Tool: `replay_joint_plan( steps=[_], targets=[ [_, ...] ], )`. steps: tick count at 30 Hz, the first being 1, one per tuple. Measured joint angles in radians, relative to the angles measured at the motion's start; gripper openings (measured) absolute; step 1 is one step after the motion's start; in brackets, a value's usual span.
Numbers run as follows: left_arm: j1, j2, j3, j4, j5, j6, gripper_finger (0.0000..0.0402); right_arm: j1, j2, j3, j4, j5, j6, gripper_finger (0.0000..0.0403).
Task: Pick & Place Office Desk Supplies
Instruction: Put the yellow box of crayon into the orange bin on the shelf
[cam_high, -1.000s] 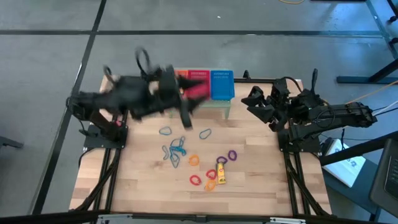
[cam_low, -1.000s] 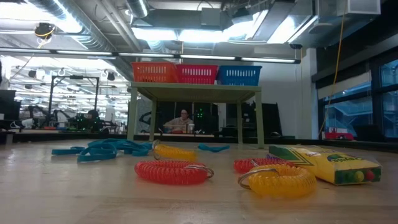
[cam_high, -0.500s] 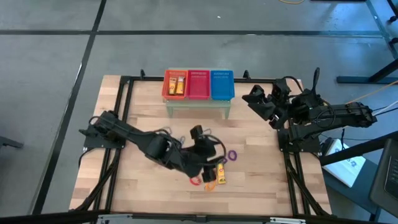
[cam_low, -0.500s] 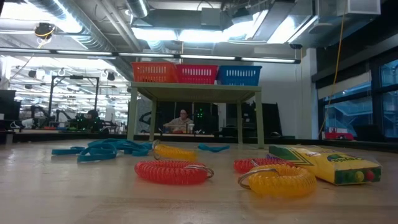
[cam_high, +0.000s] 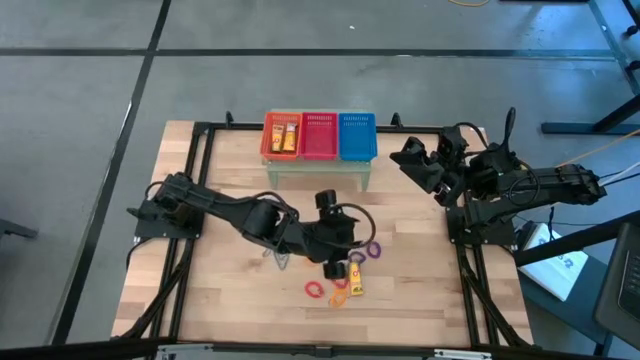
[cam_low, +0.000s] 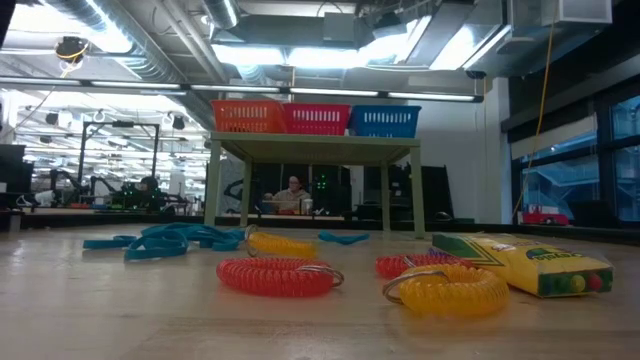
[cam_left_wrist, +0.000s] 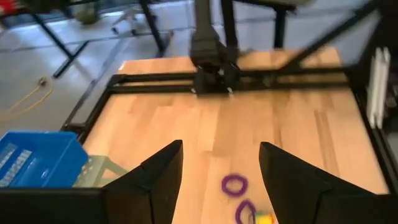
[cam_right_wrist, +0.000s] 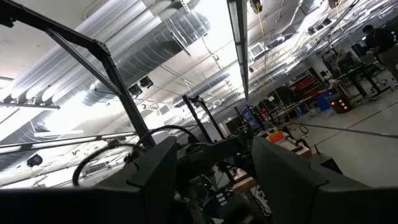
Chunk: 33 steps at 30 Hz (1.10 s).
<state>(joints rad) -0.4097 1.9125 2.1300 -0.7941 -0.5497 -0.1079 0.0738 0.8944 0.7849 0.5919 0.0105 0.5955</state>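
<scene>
Purple loops (cam_left_wrist: 234, 184) beneath open left gripper (cam_left_wrist: 220, 175)

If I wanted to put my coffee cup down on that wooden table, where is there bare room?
The wood is bare between the basket stand and the right arm's base, and along the near edge left of the red coil. The middle is crowded: the left gripper sits among the purple loops and the crayon box.

From my remote station I see a grey concrete floor (cam_high: 90, 90) crossed by dark seams around the pale wooden table (cam_high: 230, 310). Beyond it, silver ceiling ducts (cam_low: 150, 40) run under bright strip lights (cam_low: 300, 55), with tall windows (cam_low: 560, 150) at one side.
</scene>
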Motion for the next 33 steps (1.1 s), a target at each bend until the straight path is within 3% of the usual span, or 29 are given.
replay_joint_plan(
  steps=[11, 21, 25, 33],
  targets=[
    [0.048, 0.032, 0.0, -0.178, 0.11, 0.133, 0.0221, 0.0, 0.0, 0.0, 0.0, 0.0, -0.001, 0.0213],
    [0.075, 0.153, 0.0, -0.19, 0.264, 0.311, 0.023, 0.0, 0.0, 0.0, -0.001, 0.0, -0.004, 0.0213],
    [0.075, 0.224, 0.0, -0.172, 0.289, 0.444, 0.0245, 0.0, 0.0, 0.0, -0.002, 0.0, -0.004, 0.0213],
    [0.091, 0.335, 0.0, -0.101, 0.364, 0.562, 0.029, 0.0, 0.0, 0.0, -0.013, 0.0, 0.003, 0.0213]
  ],
)
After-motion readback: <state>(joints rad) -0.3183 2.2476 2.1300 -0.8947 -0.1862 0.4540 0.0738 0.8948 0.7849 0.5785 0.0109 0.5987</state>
